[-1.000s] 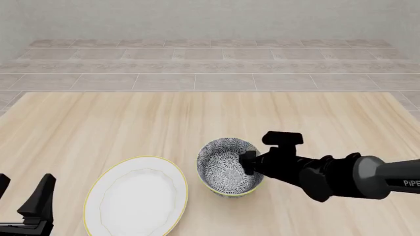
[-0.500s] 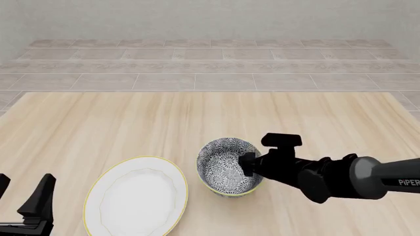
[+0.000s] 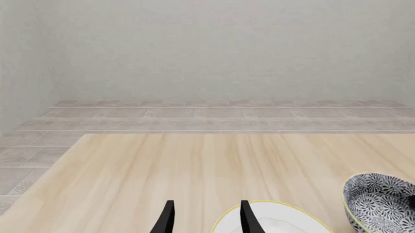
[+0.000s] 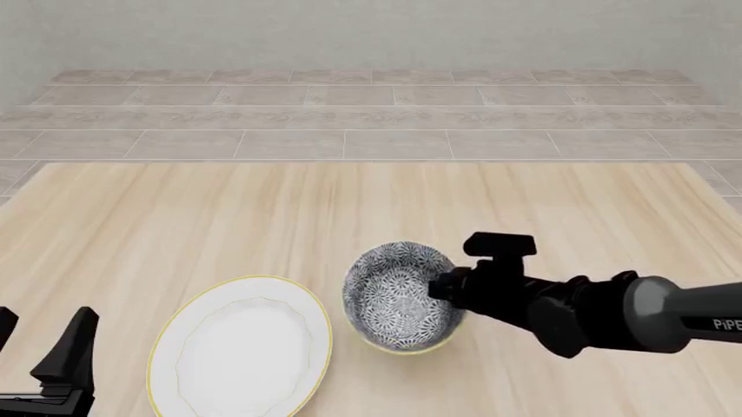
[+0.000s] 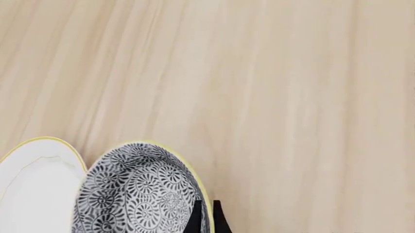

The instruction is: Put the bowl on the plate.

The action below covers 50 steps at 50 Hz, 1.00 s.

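Nearest the camera, at the table's near left corner, the left gripper (image 4: pixel 47 365) is parked with its 2 fingers spread and nothing between them. Just beyond it the plate (image 4: pixel 241 346) lies flat on the table (image 4: pixel 232 217), bare. Beside the plate, to its right, the bowl (image 4: pixel 400 297) is seen tilted toward the plate, its far-right wall pinched between the pressed-together fingers of the right gripper (image 4: pixel 443 287); in the right wrist view the rim (image 5: pixel 194 184) is seen running between the fingertips. The grip is judged thin: with only 1 edge held, the bowl could pivot or slip during carrying, or clip the plate's rim and shove it.
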### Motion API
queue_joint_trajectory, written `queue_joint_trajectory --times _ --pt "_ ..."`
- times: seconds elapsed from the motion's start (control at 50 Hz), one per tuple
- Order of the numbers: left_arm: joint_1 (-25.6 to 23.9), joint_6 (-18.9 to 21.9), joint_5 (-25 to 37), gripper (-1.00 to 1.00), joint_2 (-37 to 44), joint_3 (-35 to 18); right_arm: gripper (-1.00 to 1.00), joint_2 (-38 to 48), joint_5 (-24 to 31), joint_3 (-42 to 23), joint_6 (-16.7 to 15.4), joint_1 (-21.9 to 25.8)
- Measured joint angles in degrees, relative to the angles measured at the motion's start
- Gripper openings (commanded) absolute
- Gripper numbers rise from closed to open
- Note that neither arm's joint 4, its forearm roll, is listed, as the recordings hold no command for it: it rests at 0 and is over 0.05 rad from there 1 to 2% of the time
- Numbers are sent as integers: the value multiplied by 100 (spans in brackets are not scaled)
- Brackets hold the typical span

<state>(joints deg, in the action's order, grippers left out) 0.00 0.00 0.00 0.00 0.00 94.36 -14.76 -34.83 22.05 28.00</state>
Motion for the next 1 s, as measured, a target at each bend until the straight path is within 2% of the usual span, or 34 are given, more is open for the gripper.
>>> queue_joint_trajectory --times 0.32,0.68,1.0 --pt "0 0 0 100 0 0 -100 -291 152 15 53 -59" --pt "0 0 0 100 0 0 -100 -757 238 59 263 -120" --pt "0 0 0 100 0 0 -100 -1299 607 -150 166 -128"
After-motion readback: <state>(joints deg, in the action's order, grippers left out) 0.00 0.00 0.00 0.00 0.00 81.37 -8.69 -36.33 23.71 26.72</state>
